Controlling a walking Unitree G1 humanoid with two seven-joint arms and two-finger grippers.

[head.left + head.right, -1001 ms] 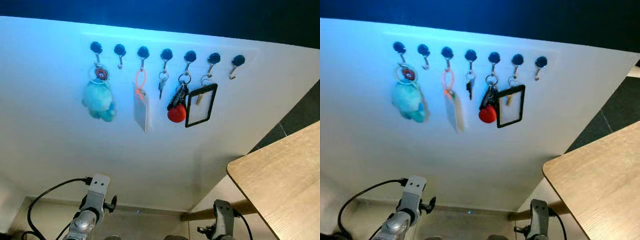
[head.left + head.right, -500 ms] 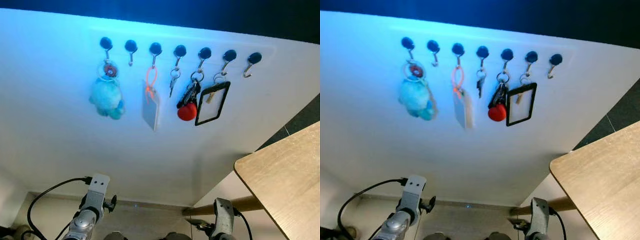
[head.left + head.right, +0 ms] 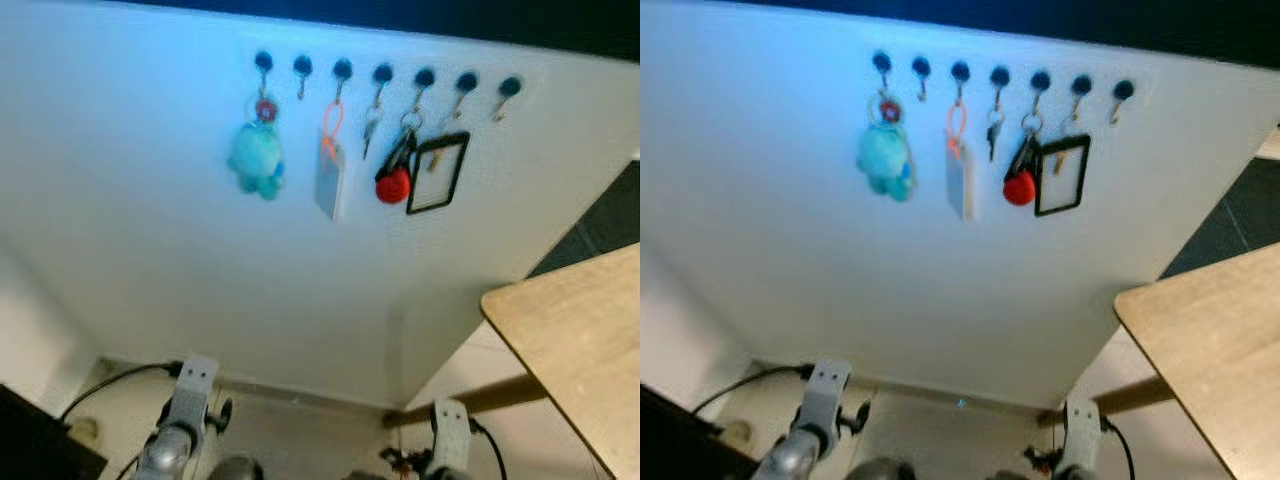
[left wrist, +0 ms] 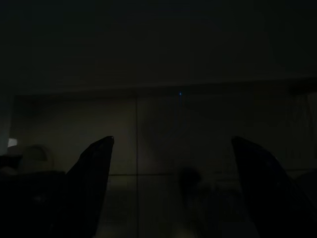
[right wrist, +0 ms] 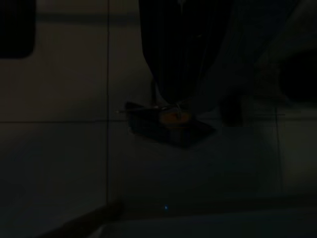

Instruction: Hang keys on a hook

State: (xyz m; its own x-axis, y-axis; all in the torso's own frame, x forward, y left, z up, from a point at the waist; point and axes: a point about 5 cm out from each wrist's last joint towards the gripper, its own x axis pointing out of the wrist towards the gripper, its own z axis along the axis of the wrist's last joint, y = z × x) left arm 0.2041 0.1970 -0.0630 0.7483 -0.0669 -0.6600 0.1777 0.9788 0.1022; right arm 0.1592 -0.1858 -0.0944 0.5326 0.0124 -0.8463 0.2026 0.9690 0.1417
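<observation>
Seven hooks, two free, keys held low

Seven hooks [image 3: 383, 73] line the white wall [image 3: 150, 200] you face, high above both grippers. The wooden table [image 3: 570, 330] juts in beside your right arm. Five hooks carry things, among them a teal plush [image 3: 256, 160] and a black card frame [image 3: 437, 172]; the second [image 3: 302, 66] and the last [image 3: 510, 87] look free. Your left gripper [image 4: 171, 188] hangs idle, fingers spread. Your right gripper [image 5: 171, 101] pinches what appear to be the keys [image 5: 171, 121], kept low until you reach up.

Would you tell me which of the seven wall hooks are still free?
Two: the second black-knobbed hook from the left and the far-right hook. Every other hook carries a keyring or tag.
</observation>
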